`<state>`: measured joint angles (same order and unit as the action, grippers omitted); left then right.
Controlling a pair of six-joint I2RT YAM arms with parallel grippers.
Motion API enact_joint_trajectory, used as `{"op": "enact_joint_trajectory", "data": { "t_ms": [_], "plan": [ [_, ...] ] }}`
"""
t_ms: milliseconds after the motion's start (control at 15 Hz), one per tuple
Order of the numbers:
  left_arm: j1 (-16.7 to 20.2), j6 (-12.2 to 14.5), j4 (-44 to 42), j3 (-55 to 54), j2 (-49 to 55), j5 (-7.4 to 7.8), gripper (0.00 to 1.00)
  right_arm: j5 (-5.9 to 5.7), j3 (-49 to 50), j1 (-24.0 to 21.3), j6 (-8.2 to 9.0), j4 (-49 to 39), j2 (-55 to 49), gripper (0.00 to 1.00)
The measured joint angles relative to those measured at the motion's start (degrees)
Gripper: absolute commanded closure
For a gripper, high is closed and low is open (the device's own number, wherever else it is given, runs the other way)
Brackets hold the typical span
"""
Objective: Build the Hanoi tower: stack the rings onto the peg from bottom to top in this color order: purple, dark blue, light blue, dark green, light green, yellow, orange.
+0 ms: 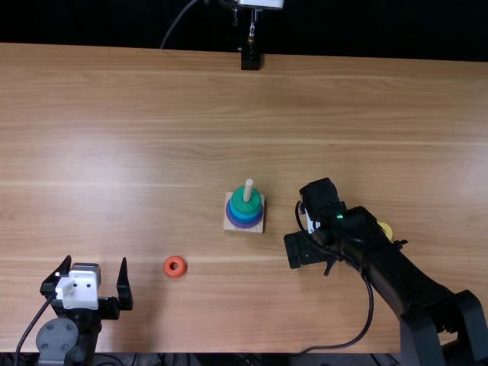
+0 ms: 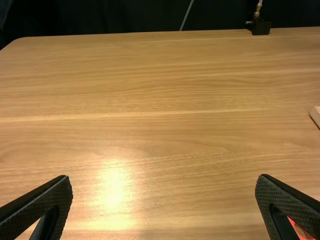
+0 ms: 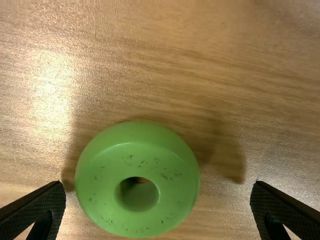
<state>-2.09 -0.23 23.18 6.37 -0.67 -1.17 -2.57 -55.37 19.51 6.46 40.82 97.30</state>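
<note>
The right gripper (image 1: 302, 221) is wide; its wrist view shows the light green ring (image 3: 167, 212) on the table (image 1: 137, 114), dark specks on its face. The peg (image 1: 248, 191) bears purple (image 1: 245, 226), dark blue (image 1: 243, 219), light blue (image 1: 233, 210) and dark green (image 1: 255, 203), bottom to top. The left gripper (image 1: 96, 261) is wide, near orange (image 1: 168, 266). Yellow (image 1: 386, 229) lies partly hidden beside the right arm (image 1: 393, 271).

A light brown wooden bench (image 1: 137, 114) is spread beneath the left tool (image 1: 96, 260), with pale light (image 2: 112, 185) reflected ahead of it. Farther ahead, the bench is bordered by a black backdrop (image 1: 91, 23).
</note>
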Motion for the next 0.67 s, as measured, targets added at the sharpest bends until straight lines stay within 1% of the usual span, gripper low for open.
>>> {"op": "enact_joint_trajectory", "data": {
  "t_ms": [400, 533, 600, 667],
  "plan": [
    [0.0, 0.0, 0.0, 0.0, 0.0, 0.0, 0.0, 0.0, -0.7, 0.2, 0.07, -0.1, 1.1, 0.0],
    [0.0, 0.0, 0.0, 0.0, 0.0, 0.0, 0.0, 0.02, -0.7, 0.4, 0.02, -0.2, 1.1, 0.58],
    [0.0, 0.0, 0.0, 0.0, 0.0, 0.0, 0.0, 0.0, -0.7, 0.4, 0.04, -0.9, 1.1, 0.76],
    [0.0, 0.0, 0.0, 0.0, 0.0, 0.0, 0.0, 0.02, -0.7, 0.4, 0.0, -2.7, 1.1, 1.0]
  ]
}}
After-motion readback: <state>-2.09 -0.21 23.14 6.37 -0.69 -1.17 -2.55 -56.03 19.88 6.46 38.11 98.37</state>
